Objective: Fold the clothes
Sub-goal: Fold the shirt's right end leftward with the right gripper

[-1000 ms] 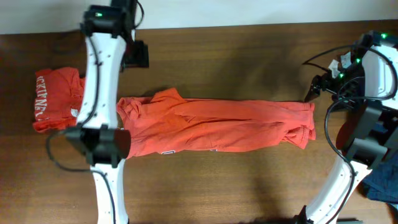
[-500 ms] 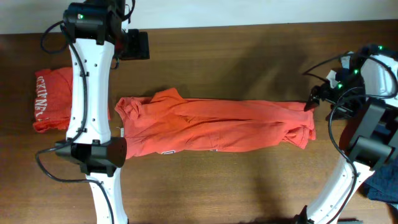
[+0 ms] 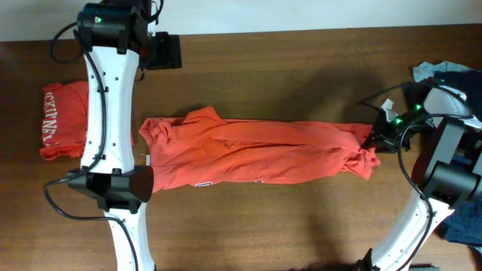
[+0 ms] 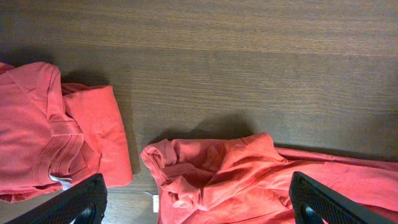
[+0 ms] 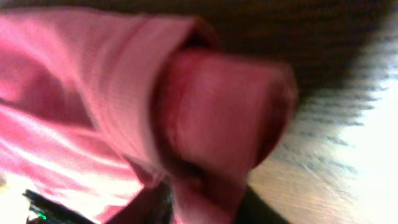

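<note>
A red-orange T-shirt lies stretched out as a long band across the middle of the brown table. Its collar end with a small white tag shows below my left gripper. That gripper is open and hangs high over the table's back left, holding nothing. My right gripper is shut on the shirt's bunched right end; its view is blurred and full of fabric. A second, folded shirt with white lettering lies at the far left.
Blue cloth shows at the right edge and behind the right arm. My left arm's white link crosses between the two shirts. Black cables hang beside the right arm. The table's back edge runs along the top.
My right gripper came down and left onto the shirt's right end and closed on it, bunching the fabric. The left arm rose and opened wider, then held still.
</note>
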Controlling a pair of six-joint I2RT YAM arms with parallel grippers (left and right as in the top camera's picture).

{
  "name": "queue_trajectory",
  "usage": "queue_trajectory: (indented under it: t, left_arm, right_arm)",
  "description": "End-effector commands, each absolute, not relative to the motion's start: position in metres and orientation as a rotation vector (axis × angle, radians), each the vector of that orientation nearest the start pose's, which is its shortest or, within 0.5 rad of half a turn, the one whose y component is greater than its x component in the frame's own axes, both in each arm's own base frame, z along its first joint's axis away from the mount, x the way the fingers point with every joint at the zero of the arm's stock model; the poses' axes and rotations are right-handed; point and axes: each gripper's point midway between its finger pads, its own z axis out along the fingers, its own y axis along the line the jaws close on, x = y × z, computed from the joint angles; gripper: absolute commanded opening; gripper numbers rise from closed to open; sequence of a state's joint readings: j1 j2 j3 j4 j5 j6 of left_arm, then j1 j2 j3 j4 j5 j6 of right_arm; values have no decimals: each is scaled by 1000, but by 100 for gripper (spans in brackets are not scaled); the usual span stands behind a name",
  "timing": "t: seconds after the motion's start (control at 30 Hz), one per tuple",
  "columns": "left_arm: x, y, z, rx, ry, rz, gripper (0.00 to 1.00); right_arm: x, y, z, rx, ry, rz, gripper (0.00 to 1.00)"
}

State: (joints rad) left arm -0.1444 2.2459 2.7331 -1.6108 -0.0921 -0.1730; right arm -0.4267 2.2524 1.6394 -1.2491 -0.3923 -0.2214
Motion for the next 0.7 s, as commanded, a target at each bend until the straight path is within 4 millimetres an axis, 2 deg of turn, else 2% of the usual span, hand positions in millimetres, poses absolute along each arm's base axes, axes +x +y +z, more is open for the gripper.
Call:
queue_trajectory:
  t: [0.0, 0.03, 0.2, 0.33, 0.5, 0.57, 0.67]
  left_arm:
    - [481, -55, 261, -52, 2689, 15, 94]
    - [481, -55, 262, -52, 2686, 15, 94]
    - [482, -55, 262, -52, 2682, 14, 94]
    - [482, -55, 262, -52, 2682, 14, 94]
    - [484, -56, 263, -53, 2673, 12, 94]
    - [485, -56, 264, -53, 2669, 11, 94]
    - [486, -56, 264, -53, 2666, 11, 94]
  right_arm:
    - [355, -80, 4, 409, 3129, 818, 8]
    - [356, -81, 4, 407, 3123, 814, 4]
    - [365, -90, 9, 426, 3091, 787, 4]
    - [376, -119, 28, 570, 3025, 751, 4]
    - [380, -152, 57, 650, 2961, 720, 4]
    - [381, -156, 65, 650, 2953, 713, 4]
    - [384, -148, 74, 631, 2955, 739, 4]
